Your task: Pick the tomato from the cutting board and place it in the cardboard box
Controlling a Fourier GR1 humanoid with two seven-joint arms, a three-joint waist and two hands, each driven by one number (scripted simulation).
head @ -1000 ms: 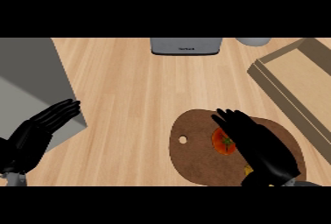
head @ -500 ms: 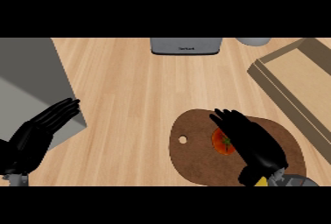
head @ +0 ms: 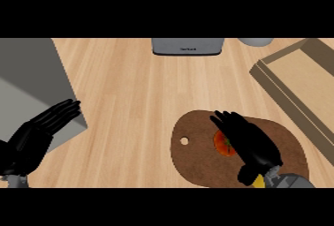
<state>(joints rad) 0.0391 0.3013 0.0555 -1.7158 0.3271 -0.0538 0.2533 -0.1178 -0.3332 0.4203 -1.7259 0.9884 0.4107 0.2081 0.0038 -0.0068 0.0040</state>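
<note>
Red round tomato (head: 224, 143) on dark oval cutting board (head: 195, 154), right robot hand (head: 251, 143) fingers straight over it

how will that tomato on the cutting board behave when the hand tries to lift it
The tomato looks round and smooth, so it would probably roll on the flat cutting board if nudged sideways. The right hand covers part of it, fingers straight, so it may slip unless they curl round it.

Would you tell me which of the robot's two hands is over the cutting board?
The right hand: it lies over the cutting board, beside the tomato. The left hand rests at the left edge.
</note>
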